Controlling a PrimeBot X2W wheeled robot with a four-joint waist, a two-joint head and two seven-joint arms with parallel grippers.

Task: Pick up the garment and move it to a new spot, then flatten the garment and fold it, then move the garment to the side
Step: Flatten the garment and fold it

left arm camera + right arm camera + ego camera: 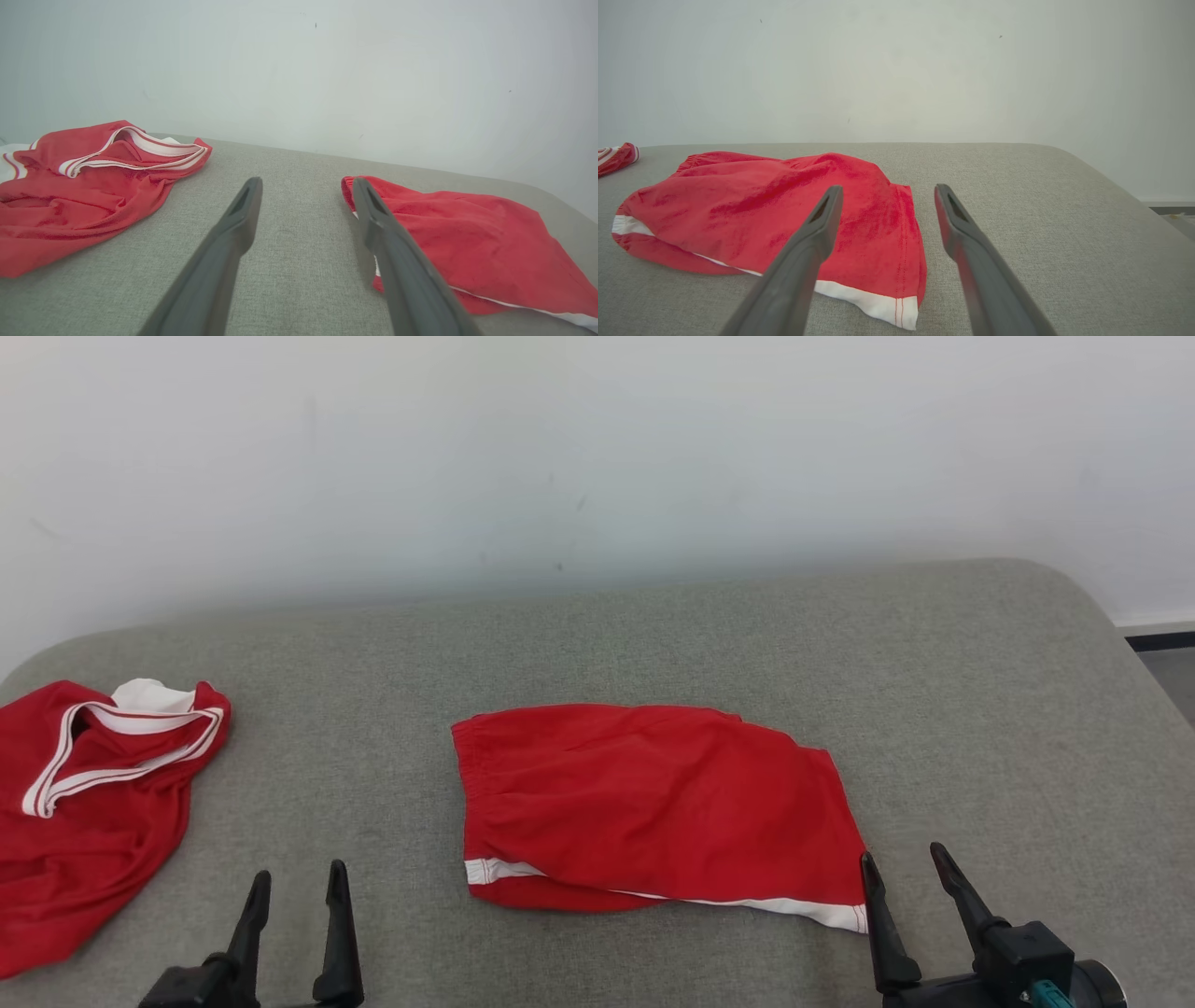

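Hanging open and empty, left gripper and right gripper sit at the near edge of the grey cushion. Red shorts lie folded mid-cushion, hem corner beside the right one, so I'd guess it's lined up for the sideways move. Spare red jersey is bunched at the left edge.

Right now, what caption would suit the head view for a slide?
Folded red shorts on a grey padded surface, crumpled red jersey at left, left gripper and right gripper open below.
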